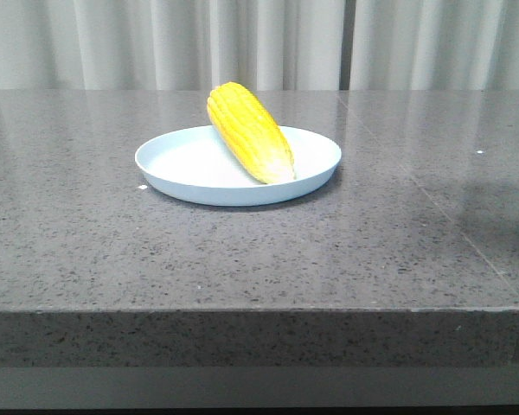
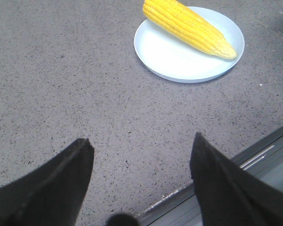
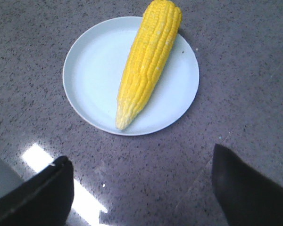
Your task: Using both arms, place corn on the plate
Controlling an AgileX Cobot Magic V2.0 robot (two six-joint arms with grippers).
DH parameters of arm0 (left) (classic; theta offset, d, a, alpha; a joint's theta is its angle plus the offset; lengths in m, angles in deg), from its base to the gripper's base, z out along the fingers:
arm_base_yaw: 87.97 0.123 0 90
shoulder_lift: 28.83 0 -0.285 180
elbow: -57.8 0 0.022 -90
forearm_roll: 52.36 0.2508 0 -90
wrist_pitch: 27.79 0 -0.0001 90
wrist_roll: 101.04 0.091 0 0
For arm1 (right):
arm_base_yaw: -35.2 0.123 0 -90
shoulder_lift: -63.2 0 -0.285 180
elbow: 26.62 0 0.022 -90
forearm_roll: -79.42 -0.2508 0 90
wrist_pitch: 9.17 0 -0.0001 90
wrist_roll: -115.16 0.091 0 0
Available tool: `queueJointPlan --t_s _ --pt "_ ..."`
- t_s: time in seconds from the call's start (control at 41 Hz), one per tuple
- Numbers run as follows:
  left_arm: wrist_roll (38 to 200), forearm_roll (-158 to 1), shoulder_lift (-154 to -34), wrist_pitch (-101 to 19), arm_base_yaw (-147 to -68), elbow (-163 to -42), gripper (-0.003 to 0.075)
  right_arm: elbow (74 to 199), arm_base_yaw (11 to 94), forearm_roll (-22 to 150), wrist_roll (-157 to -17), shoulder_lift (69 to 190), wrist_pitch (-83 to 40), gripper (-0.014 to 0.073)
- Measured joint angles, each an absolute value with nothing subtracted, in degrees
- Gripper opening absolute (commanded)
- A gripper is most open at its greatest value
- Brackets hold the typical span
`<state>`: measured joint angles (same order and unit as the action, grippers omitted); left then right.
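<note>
The yellow corn (image 1: 248, 132) lies on the pale-blue plate (image 1: 182, 160) at the table's middle, its thick end propped on the far rim and its pale tip pointing toward the front. The left wrist view shows the corn (image 2: 188, 27) across the plate (image 2: 174, 59), well away from my left gripper (image 2: 142, 141), which is open and holds nothing. In the right wrist view the corn (image 3: 147, 61) rests on the plate (image 3: 92, 70), apart from my right gripper (image 3: 140, 157), also open and holding nothing. Neither gripper appears in the front view.
The grey speckled stone table (image 1: 86, 233) ends in a front edge (image 1: 242, 313). White curtains (image 1: 242, 43) hang behind. In the left wrist view the table's edge and a metal strip (image 2: 254, 157) lie near the left gripper.
</note>
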<state>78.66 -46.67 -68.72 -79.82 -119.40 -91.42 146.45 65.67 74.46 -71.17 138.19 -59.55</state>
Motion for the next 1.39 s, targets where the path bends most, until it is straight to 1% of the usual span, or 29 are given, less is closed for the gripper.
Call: queueJointPlan --t_s 0.22,0.464,0.659,0.757,0.83,0.904,1.026,1.05,1.172,1.197,1.245,1.392 --pt "78.7 -46.7 -68.7 -79.8 -119.4 -91.4 0.0441 137.8 65.7 74.5 -71.2 124.8 -59.8 0.0616" --pt "78.7 -46.7 -68.7 -79.8 -119.4 -91.4 0.0441 131.4 65.7 74.5 -71.3 111.4 -61.7 0.0616" --pt "78.7 -46.7 -68.7 -79.8 -119.4 -91.4 0.0441 128.0 65.7 74.5 -71.3 103.1 -62.8 0.0616" --pt "78.7 -46.7 -68.7 -79.8 -119.4 -91.4 0.0441 127.5 65.7 74.5 -71.2 100.9 -63.1 0.0592" --pt "79.0 -46.7 -68.7 -79.8 -119.4 -91.4 0.0431 127.5 65.7 74.5 -71.2 100.3 -63.4 0.0519" --pt "78.7 -46.7 -68.7 -79.8 -119.4 -91.4 0.0381 127.5 65.7 74.5 -71.2 100.2 -63.6 0.0390" --pt "78.7 -46.7 -68.7 -79.8 -119.4 -91.4 0.0227 127.5 65.7 74.5 -71.2 100.2 -64.0 0.0181" --pt "78.7 -46.7 -68.7 -79.8 -119.4 -91.4 0.0176 127.5 65.7 74.5 -71.2 100.2 -64.0 0.0139" --pt "79.0 -46.7 -68.7 -79.8 -119.4 -91.4 0.0009 127.5 65.7 74.5 -71.2 100.2 -64.0 -0.0015" --pt "78.7 -46.7 -68.7 -79.8 -119.4 -91.4 -0.0015 127.5 65.7 74.5 -71.2 100.2 -64.0 -0.0035" --pt "78.7 -46.7 -68.7 -79.8 -119.4 -91.4 -0.0020 127.5 65.7 74.5 -71.2 100.2 -64.0 -0.0072" --pt "78.7 -46.7 -68.7 -79.8 -119.4 -91.4 -0.0020 127.5 65.7 74.5 -71.2 100.2 -64.0 -0.0066"
